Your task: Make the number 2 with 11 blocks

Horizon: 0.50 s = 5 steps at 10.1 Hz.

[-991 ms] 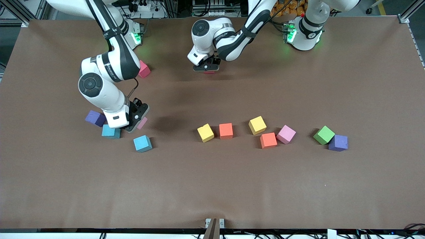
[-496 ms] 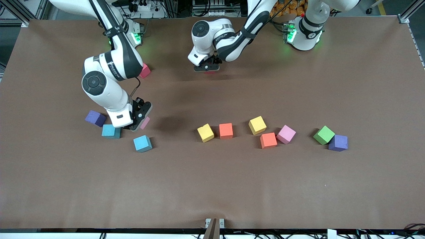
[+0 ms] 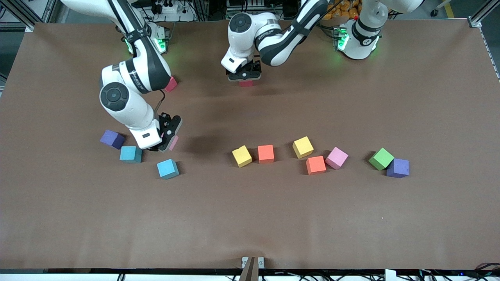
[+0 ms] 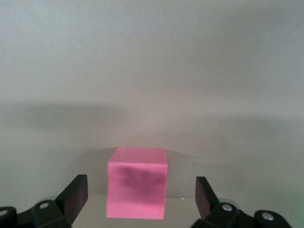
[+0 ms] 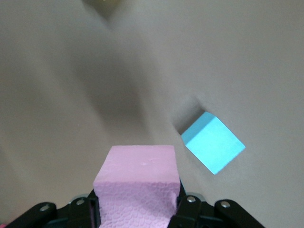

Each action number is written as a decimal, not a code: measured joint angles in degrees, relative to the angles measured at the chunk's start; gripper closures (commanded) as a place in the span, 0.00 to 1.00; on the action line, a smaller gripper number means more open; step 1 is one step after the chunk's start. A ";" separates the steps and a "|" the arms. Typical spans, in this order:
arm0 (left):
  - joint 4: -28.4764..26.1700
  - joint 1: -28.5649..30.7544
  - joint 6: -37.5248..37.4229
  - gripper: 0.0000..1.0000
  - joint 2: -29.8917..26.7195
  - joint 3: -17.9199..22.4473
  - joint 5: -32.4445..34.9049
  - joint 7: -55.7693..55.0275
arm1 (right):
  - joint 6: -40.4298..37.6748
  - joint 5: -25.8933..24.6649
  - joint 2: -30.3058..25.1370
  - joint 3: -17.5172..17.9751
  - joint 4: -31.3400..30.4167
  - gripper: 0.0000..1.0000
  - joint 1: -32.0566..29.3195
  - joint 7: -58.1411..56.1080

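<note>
Left hand (image 3: 245, 77) spread apart over crimson block (image 4: 137, 183), set on bench (image 3: 250, 218) at twelve o'clock. Right hand (image 5: 136, 209) clamped on pink block (image 5: 137, 183). Next: carry alongside, probably.

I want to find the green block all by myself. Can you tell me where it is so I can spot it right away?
Look at the row of blocks across the middle of the brown table and follow it toward the left arm's end. The last pair there is the green block touching a purple block, with the green one slightly farther from the front camera. It is the only green cube in sight.
</note>
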 measured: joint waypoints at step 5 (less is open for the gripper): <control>-0.99 9.52 -2.52 0.00 -4.59 -0.28 0.03 6.49 | -0.14 0.00 -0.69 0.11 0.57 1.00 5.98 -0.26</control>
